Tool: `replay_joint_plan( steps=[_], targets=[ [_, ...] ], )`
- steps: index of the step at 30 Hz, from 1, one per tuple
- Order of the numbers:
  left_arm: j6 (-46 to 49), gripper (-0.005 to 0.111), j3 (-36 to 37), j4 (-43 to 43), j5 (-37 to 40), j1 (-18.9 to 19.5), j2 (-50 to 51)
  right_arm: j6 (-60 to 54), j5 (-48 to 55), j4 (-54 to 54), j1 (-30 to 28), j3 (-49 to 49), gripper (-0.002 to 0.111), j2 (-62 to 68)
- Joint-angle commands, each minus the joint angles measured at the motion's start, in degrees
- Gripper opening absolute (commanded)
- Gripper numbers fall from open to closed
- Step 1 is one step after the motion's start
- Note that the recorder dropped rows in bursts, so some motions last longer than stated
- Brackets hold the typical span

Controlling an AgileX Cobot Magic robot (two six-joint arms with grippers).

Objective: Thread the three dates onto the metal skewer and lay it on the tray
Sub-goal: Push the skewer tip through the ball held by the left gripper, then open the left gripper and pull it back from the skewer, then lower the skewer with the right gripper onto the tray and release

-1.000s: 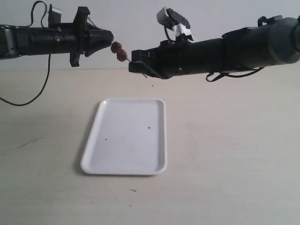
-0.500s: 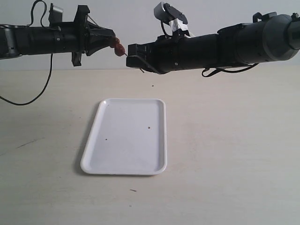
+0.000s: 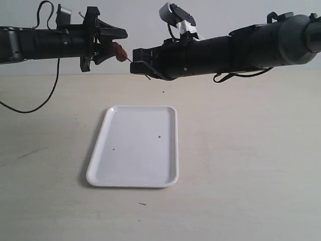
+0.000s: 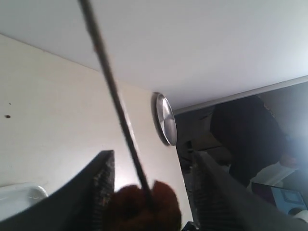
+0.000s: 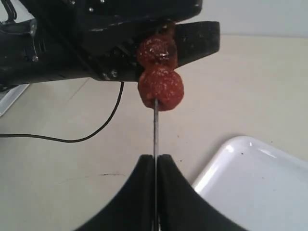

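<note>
At 9 o'clock in my exterior view the left arm [image 3: 45, 42] comes in level, high above the surface [image 3: 251, 150], and a black cable [image 3: 50, 93] hangs from it to the surface. The left gripper [image 3: 117, 45] stands wide, with one finger above and one below the dates [image 3: 119, 50]. The dates sit up in the air at about 11 o'clock.

In the left wrist view the dates lie between the two fingers [image 4: 101, 185], and the skewer [image 4: 115, 96] runs out through them. That view is dark and close, so I can't say for sure whether either finger touches the fruit. In the right wrist view I count two dates one behind the other on the rod. A third may be hidden behind them; I can't tell.

At 6 o'clock from the dates, well below them, the tray [image 3: 140, 160] lies flat on the surface. It has nothing on it but a few dark specks.

Just past the dates toward 3 o'clock is the right gripper [image 3: 134, 60]. It is pinched tight on the skewer, and its two fingers meet around the thin rod just beside the nearest date. A short tip of the rod pokes out at the gripper's 5 o'clock. The right arm [image 3: 241, 47] stretches away to 2 o'clock, clear of the surface.
</note>
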Motion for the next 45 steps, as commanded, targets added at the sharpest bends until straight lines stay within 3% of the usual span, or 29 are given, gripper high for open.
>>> replay_joint_plan(
  steps=[1, 10, 16, 18, 20, 22, 25, 28, 33, 42, 45],
  targets=[
    [0.36, 0.05, -0.29, -1.45, 0.76, 0.01, -0.27, -0.42, 0.45, -0.83, 0.06, -0.43, 0.0, -0.17],
    [2.28, 0.05, -0.29, -2.12, 2.65, 4.48, -0.38, 5.38, -2.61, -9.37, 0.06, -0.43, 0.0, -0.17],
    [2.95, 0.05, -0.29, 4.82, 5.0, 8.51, -0.38, 9.55, -5.59, -13.05, 0.06, -0.43, 0.0, -0.4],
    [2.95, 0.045, -0.29, 7.28, 5.26, 9.42, -0.38, 9.69, -6.98, -13.85, 0.06, 0.21, 0.0, -1.39],
    [3.13, 0.028, -0.29, 8.42, 6.6, 9.98, -0.38, 9.42, -12.18, -13.95, 0.06, 2.83, 0.0, -3.9],
    [4.15, 0.0, -0.29, 8.42, 8.75, 10.48, -0.38, 7.87, -22.33, -14.1, 1.46, 8.1, 0.0, -7.59],
    [7.19, 0.0, 0.36, 8.32, 9.29, 10.48, -0.65, 7.49, -31.3, -13.95, 5.23, 13.45, 0.0, -11.02],
    [13.5, 0.0, 7.02, 6.21, 5.38, 10.48, -3.4, 9.83, -41.49, -13.26, 12.44, 16.66, 0.0, -11.43],
    [26.42, 0.0, 18.87, -0.26, -3.54, 10.48, -10.26, 18.65, -52.87, -13.53, 19.26, 18.6, 0.0, -11.21],
    [42.52, 0.0, 32.65, -3.05, -4.99, 10.48, -20.68, 27.45, -58.2, -13.3, 27.4, 19.57, 0.0, -7.09],
    [43.48, 0.0, 35.52, -3.05, -6.16, 10.48, -23.42, 30.26, -63.46, -12.74, 30.47, 19.57, 0.0, -3.94]
  ],
)
